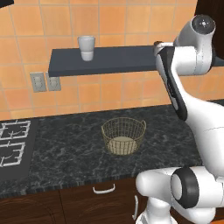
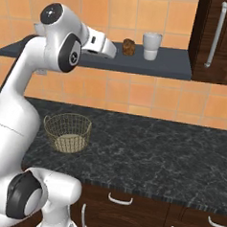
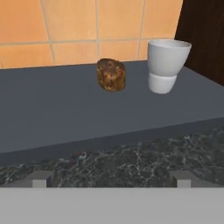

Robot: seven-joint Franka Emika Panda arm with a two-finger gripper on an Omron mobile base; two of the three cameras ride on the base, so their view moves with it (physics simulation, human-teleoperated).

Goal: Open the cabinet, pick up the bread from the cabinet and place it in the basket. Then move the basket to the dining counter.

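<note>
Bread (image 3: 111, 75) sits on a dark grey wall shelf (image 3: 52, 109), upright, towards the back near the orange tile wall (image 3: 65, 26). In the right base view the bread (image 2: 129, 47) is just beside a white cup (image 2: 151, 46), cup on its right, small gap btwn them; hand view shows the same white cup (image 3: 166, 65) to the right of the bread, not touching. Dark wood cabinet (image 2: 219, 36) w/ a long pale handle (image 2: 215, 34) stands at the shelf's right end, door shut.

Gripper (image 3: 111, 181) is level w/ the shelf edge, short of the bread, well apart from it; fingertips (image 3: 41, 178) sit wide apart at the bottom of the hand view, nothing btwn them. In the right base view the hand (image 2: 102, 43) is up at shelf height, left of the bread.

Basket (image 1: 124, 135) stands on the black speckled granite worktop (image 1: 65, 153) below the shelf, upright, pale disc base showing through the mesh. Same basket (image 2: 67, 132) in the right base view, beside the arm. Stove burners (image 1: 13, 142) at the worktop's left end; two wall outlets (image 1: 46, 81) under the shelf. Drawer handles (image 1: 103, 189) below the worktop edge.
</note>
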